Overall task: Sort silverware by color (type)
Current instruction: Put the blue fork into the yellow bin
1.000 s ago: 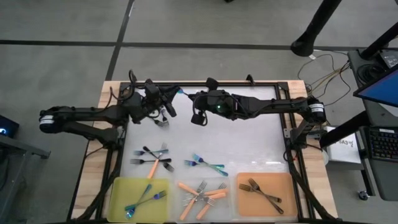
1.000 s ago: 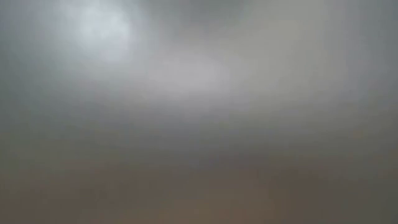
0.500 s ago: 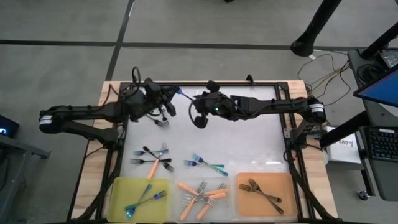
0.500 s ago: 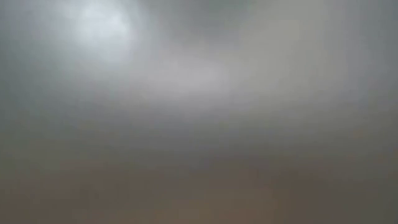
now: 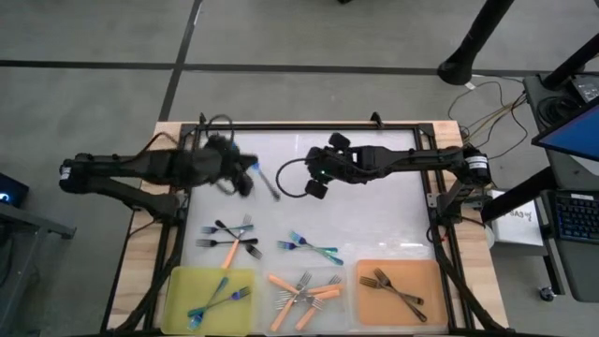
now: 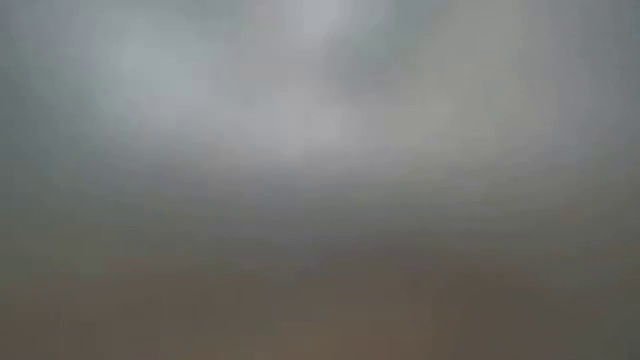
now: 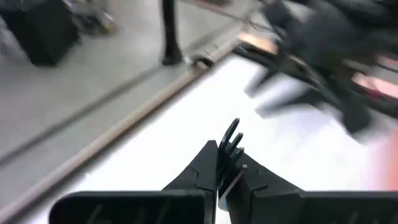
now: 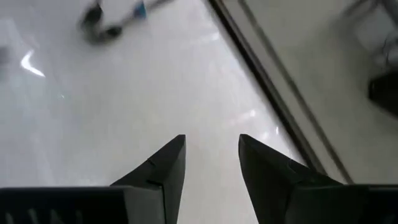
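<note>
The yellow tray (image 5: 180,285) holds blue forks (image 5: 220,300), the clear tray (image 5: 344,309) orange forks (image 5: 301,295), the orange tray (image 5: 430,281) dark forks (image 5: 398,290). Unsorted forks (image 5: 232,239) lie above them. The left gripper (image 7: 225,177) is clamped on a blue fork (image 7: 232,142); the right gripper (image 8: 211,158) stands apart, holding nothing, over bare white table (image 5: 393,215).

Low view all blur; fork (image 7: 231,142) handle hidden in left tool (image 7: 225,177).

The white table (image 5: 374,220) carries loose forks (image 5: 229,241) and seemingly three trays (image 5: 210,298).
</note>
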Controlling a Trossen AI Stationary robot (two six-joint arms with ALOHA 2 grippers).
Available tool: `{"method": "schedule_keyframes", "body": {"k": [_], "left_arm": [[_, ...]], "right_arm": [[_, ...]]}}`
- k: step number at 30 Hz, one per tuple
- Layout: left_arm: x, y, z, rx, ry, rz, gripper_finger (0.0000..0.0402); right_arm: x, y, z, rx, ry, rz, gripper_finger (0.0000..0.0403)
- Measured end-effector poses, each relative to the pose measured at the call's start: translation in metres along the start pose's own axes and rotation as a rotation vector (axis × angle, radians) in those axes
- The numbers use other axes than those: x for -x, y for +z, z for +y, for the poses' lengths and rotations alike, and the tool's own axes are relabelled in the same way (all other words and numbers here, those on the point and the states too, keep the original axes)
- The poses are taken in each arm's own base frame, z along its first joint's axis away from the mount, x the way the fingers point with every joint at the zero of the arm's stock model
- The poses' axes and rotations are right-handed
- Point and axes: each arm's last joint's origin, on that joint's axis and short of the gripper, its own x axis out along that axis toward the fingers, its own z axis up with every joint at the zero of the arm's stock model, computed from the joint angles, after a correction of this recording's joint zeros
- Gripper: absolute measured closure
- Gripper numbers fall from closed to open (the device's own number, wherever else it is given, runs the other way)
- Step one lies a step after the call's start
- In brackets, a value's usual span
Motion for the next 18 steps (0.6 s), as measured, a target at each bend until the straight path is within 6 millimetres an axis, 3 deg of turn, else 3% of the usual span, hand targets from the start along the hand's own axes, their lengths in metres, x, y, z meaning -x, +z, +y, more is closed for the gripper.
{"method": "schedule_keyframes", "body": {"k": [3, 7, 14, 18], "left_arm": [[0.028, -0.005, -0.018, 0.046, -0.089, 0.026, 0.0401], [0.072, -0.022, -0.049, 0.100, -0.168, -0.064, 0.0401], [0.148, -0.099, -0.085, 0.279, -0.298, -0.301, 0.0401], [0.171, -0.143, -0.097, 0.354, -0.415, -0.328, 0.0401]], "right_arm": [[0.000, -0.008, -0.001, -0.014, -0.012, 0.076, 0.0271], [-0.001, -0.014, 0.000, -0.005, -0.017, 0.113, 0.0277], [-0.002, -0.014, 0.000, 0.019, -0.017, 0.111, 0.0280], [-0.002, -0.012, 0.000, 0.036, -0.013, 0.093, 0.0280]]}}
